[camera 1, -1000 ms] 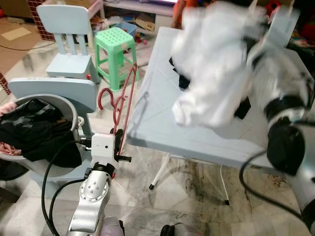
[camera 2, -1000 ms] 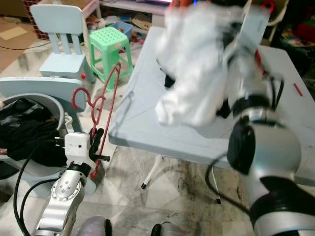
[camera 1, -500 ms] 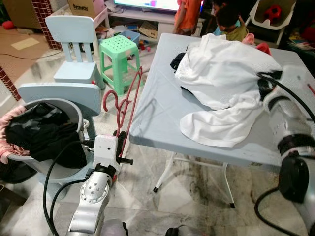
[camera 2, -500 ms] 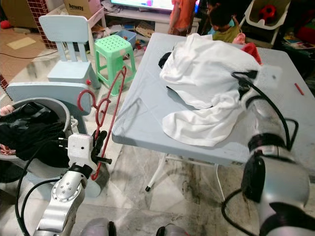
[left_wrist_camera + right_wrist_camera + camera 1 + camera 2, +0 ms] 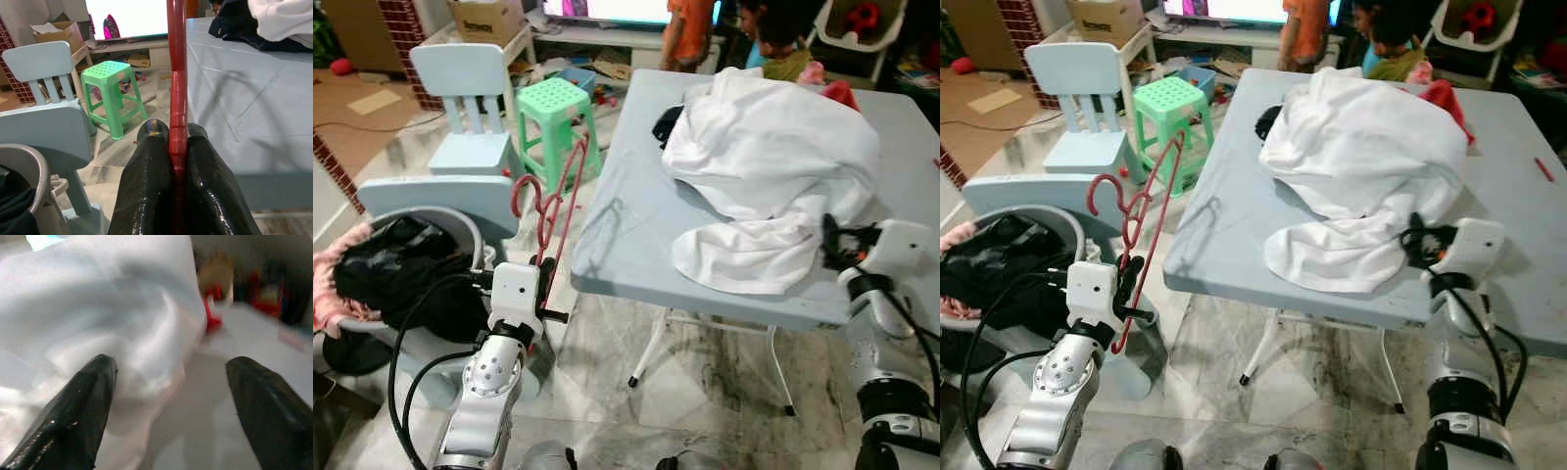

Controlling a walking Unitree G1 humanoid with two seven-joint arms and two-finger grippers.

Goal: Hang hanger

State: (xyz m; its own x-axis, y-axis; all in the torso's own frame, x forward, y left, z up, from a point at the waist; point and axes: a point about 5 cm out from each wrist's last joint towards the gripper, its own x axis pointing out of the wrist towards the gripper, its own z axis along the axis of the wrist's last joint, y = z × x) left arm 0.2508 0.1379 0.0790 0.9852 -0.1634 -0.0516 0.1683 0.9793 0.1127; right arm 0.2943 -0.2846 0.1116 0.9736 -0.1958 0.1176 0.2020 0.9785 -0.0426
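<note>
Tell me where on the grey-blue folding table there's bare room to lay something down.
The grey-blue folding table is bare along its left strip, between the near-left corner and the white garment. Another bare patch lies at the far right, beyond the right gripper. The middle is crowded with white cloth over a dark garment.

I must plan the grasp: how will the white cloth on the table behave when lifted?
Probably floppy: the white cloth lies crumpled in soft folds on the table. Likely light and would sag between the right gripper's open fingers. It may drag the dark garment beneath.

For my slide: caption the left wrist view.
Left gripper clamps red hanger beside the blue table.
</note>
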